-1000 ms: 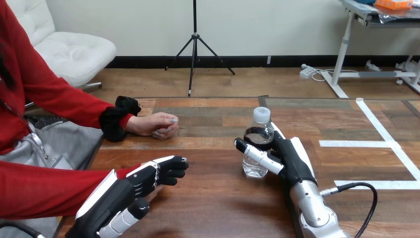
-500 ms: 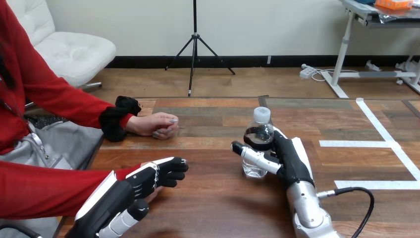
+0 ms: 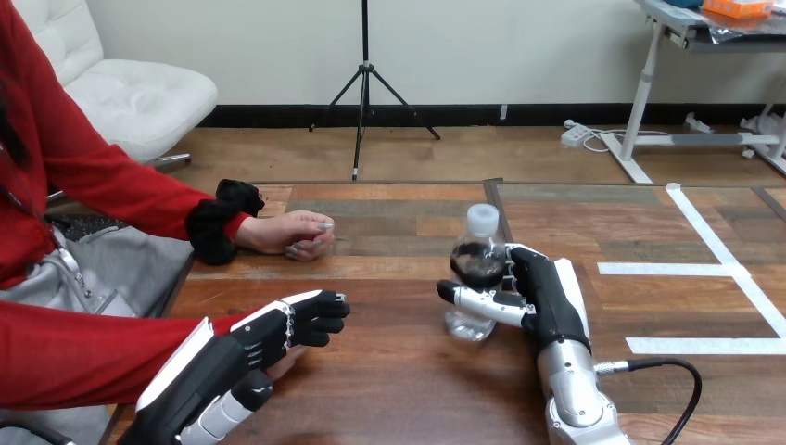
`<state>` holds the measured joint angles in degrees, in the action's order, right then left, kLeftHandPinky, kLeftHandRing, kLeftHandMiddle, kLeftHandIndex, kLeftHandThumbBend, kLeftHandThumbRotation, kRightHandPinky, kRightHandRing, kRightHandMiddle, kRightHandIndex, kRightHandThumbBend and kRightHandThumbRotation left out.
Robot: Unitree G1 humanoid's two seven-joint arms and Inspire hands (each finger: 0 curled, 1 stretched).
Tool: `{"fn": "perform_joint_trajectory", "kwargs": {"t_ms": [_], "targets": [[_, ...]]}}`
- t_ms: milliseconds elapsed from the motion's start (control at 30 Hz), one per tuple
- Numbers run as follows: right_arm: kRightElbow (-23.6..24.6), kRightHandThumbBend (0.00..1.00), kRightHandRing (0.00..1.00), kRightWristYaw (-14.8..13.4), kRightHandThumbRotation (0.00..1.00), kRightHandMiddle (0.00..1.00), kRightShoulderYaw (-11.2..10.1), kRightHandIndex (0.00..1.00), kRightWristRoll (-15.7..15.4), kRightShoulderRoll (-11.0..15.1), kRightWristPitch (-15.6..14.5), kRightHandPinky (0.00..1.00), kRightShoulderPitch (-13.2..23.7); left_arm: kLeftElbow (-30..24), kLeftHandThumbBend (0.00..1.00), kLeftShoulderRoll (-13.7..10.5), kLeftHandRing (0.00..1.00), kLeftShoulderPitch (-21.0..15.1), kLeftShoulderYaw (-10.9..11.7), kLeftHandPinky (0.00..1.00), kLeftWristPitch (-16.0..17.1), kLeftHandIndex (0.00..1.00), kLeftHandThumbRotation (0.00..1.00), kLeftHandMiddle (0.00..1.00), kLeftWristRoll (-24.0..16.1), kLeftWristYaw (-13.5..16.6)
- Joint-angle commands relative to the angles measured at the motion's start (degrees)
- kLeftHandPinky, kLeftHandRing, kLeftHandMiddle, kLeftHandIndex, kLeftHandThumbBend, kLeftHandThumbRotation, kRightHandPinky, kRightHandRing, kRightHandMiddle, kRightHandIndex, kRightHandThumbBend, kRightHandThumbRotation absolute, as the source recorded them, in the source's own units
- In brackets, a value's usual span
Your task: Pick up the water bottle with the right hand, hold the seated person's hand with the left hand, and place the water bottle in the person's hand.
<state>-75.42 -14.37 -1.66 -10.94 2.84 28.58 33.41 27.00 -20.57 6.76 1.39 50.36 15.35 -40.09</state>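
Under the left hand (image 3: 264, 336), the person's nearer hand (image 3: 281, 360) mostly hidden; behind the right hand (image 3: 547, 301) thumb, part of the water bottle (image 3: 479, 260).

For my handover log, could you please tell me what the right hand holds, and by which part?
The right hand grips the bottle round its lower half, thumb across the front.

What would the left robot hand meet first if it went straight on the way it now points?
Probably the water bottle in the right robot hand, across the table, though depth is unclear.
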Motion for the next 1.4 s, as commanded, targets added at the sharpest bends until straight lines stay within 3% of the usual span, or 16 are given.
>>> {"fn": "perform_joint_trajectory", "kwargs": {"t_ms": [0,267,667,1067,1367], "targets": [[0.4,0.76,0.25,-0.4,0.0,0.29,-1.1,0.29,1.2,-0.2,1.3,0.2,0.9,-3.0,0.99,-0.7,0.82,-1.9,1.1,0.8,-0.2,0.82,0.99,0.83,1.4,0.0],[0.3,0.73,0.22,-1.0,0.0,0.27,-1.9,0.27,1.7,-0.4,2.0,0.17,0.7,-5.3,1.0,-0.8,0.82,-1.0,1.2,0.8,-2.4,0.82,0.99,0.83,1.7,0.3],[0.3,0.68,0.21,-0.7,0.0,0.25,-2.7,0.26,2.8,-0.4,1.5,0.16,0.6,-4.8,1.0,-0.7,0.83,-1.7,1.5,0.81,-1.2,0.82,0.99,0.84,2.9,-1.3],[0.6,0.67,0.18,1.6,0.0,0.24,-4.3,0.25,4.7,-0.6,2.0,0.14,0.4,-6.7,1.0,-0.7,0.83,-0.9,1.9,0.81,-3.7,0.81,1.0,0.83,1.4,0.6],[1.0,0.68,0.18,2.6,0.0,0.23,-4.8,0.25,5.6,-0.8,3.3,0.13,0.3,-6.3,1.0,-0.5,0.84,-1.2,2.1,0.82,-3.2,0.82,1.0,0.84,0.7,1.1]]}}
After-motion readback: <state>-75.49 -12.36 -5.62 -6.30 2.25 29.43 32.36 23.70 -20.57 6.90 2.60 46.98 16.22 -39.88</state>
